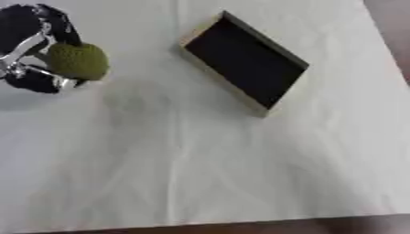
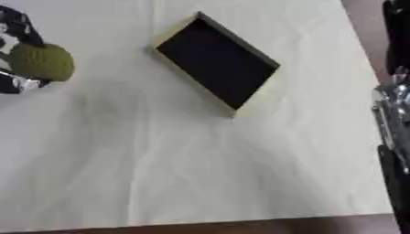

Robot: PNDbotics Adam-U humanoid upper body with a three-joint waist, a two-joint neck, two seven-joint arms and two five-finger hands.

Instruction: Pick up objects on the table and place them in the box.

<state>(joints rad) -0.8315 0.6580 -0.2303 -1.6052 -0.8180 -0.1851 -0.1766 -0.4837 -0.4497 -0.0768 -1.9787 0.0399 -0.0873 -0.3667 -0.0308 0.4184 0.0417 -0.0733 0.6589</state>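
A round, rough-skinned green object (image 1: 78, 61) is held above the table at the upper left, with my left hand (image 1: 30, 50) curled round it from the left. The box (image 1: 220, 75), a shallow tray with a pale rim and a black inside, lies askew at the upper middle, to the right of the held object and apart from it. Nothing shows inside the box. My right arm (image 2: 394, 119), black and silver, runs down the right edge of the right eye view; its hand cannot be made out.
A white cloth (image 1: 200, 164) covers the table, with soft creases across the middle. The table's front edge (image 1: 240, 225) runs along the bottom, and brown floor shows beyond it and at the upper right corner.
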